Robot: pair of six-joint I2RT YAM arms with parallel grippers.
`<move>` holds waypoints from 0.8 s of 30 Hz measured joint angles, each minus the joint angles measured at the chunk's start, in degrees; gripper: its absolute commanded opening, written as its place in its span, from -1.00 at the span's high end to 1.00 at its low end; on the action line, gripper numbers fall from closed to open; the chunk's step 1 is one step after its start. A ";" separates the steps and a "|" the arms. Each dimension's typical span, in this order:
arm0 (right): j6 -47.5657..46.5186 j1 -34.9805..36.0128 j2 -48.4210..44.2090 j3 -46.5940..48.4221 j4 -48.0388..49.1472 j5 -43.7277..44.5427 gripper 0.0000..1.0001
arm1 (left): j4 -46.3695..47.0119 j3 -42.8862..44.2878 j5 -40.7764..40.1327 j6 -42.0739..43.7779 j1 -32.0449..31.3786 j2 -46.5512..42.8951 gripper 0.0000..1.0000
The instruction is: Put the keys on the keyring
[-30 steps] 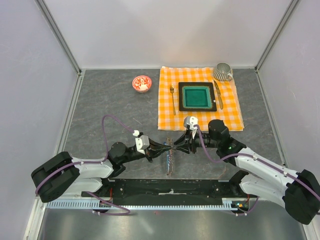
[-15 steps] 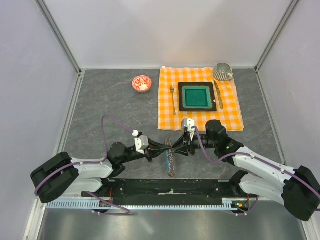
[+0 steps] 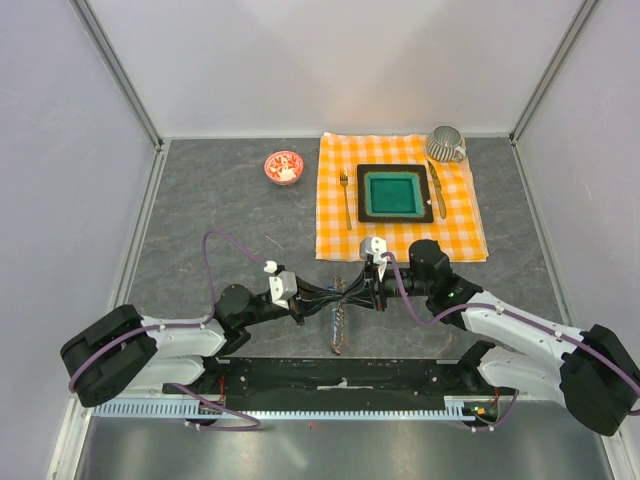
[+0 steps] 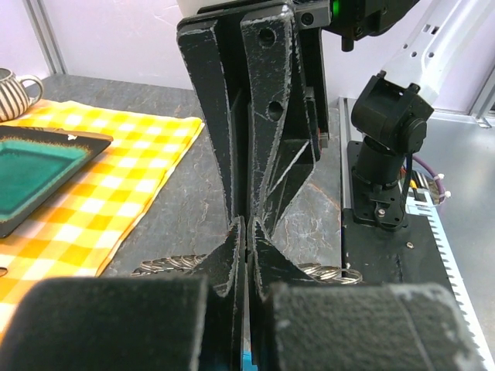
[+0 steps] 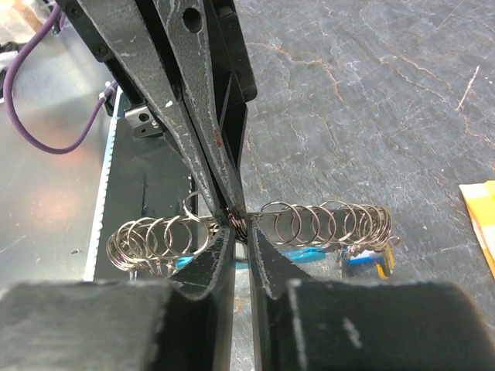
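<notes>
The keyring (image 3: 340,320) is a row of thin metal loops held up in the air between the grippers. In the right wrist view the keyring (image 5: 325,220) has a cyan piece (image 5: 298,255) under it and a blue and yellow key tag (image 5: 371,263) at its right end. The keys themselves are hard to make out. Both grippers meet tip to tip at its middle. My left gripper (image 4: 247,232) is shut on it, and its fingers (image 5: 205,116) come in from the left. My right gripper (image 5: 242,230) has its jaws drawn narrow around a small loop of the keyring.
A red-and-white bowl (image 3: 283,167) sits at the back left. An orange checked cloth (image 3: 335,225) at the back right carries a green square dish (image 3: 391,193), a fork (image 3: 345,195), a knife (image 3: 437,188) and a striped cup (image 3: 445,145). Grey walls stand on both sides.
My right gripper has slid a little left against the left gripper and its jaws have narrowed. The left gripper has stayed shut in place.
</notes>
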 measured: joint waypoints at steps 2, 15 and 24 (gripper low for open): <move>0.15 0.15 0.52 -0.02 0.46 -0.52 0.91 | -0.20 0.00 -0.15 0.00 0.00 -0.20 0.96; -6.91 3.98 -1.31 7.93 -14.25 5.09 1.00 | -7.89 0.31 -0.98 2.99 -0.02 -10.99 0.37; -16.48 10.73 3.28 18.29 -35.89 18.38 1.00 | -29.66 7.96 -1.01 12.55 -0.02 -21.77 0.22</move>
